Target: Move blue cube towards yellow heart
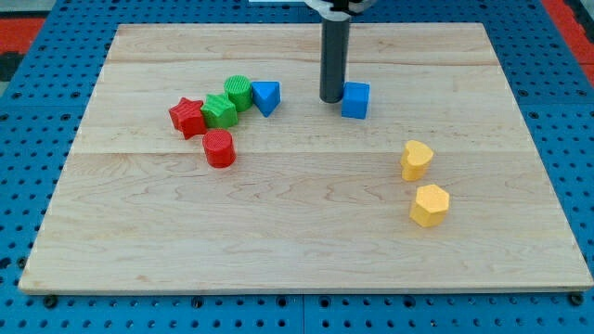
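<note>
The blue cube sits on the wooden board in the upper middle of the view. My tip stands just left of the cube, very close to or touching its left side. The yellow heart lies below and to the right of the cube, with bare board between them. The dark rod rises from the tip to the view's top.
A yellow hexagon block lies just below the heart. At the left sit a blue triangle block, a green cylinder, a green star, a red star and a red cylinder. The wooden board ends on a blue pegboard.
</note>
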Action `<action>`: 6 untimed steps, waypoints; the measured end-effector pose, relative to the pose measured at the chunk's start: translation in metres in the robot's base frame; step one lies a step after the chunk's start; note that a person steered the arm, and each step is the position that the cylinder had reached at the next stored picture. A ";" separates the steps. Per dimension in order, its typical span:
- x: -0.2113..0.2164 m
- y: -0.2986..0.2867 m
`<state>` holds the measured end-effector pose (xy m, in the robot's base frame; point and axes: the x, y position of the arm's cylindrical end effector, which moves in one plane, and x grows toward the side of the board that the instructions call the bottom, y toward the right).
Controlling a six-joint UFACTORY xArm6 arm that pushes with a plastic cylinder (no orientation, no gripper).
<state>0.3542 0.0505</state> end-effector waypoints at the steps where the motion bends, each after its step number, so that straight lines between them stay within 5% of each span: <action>1: -0.001 -0.032; 3: -0.031 -0.019; 6: 0.022 0.031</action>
